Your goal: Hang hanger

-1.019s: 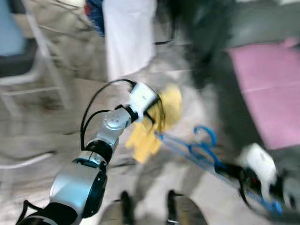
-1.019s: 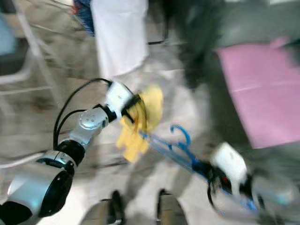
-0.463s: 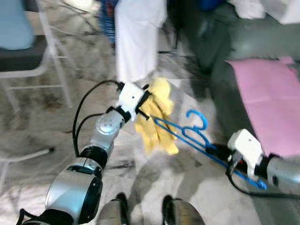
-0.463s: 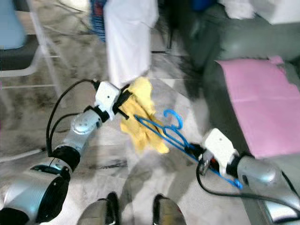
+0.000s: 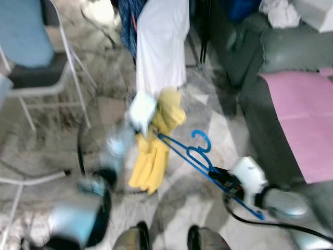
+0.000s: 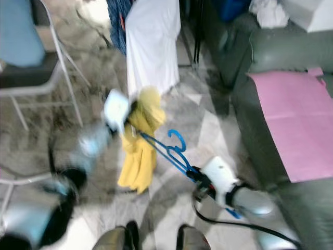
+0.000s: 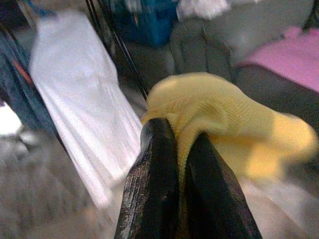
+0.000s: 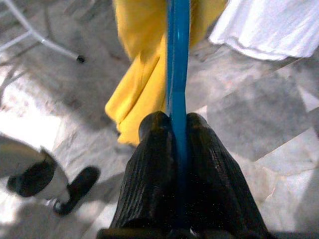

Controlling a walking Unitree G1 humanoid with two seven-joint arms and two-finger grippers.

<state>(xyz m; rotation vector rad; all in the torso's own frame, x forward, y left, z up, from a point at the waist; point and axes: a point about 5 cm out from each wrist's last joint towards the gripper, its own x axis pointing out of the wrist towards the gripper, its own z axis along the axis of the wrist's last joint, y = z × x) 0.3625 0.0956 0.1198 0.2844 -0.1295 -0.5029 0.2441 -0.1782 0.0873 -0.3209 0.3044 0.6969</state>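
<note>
Raised since half a second ago, the yellow garment (image 5: 154,151) now hangs near the white garment (image 5: 161,44), held up by the left gripper; a grey sofa (image 5: 270,67) stands beside.

Left wrist: left gripper (image 7: 180,144) pinches the yellow cloth.

Right wrist: right gripper (image 8: 177,130) clamps the hanger's bar.

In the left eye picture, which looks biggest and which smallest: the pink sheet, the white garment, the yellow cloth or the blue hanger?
1. Pink sheet, though the picture's edge cuts it off.
2. White garment, a close second, so this order is unsure.
3. Yellow cloth.
4. Blue hanger, long but thin; it sits nearer the camera.
</note>
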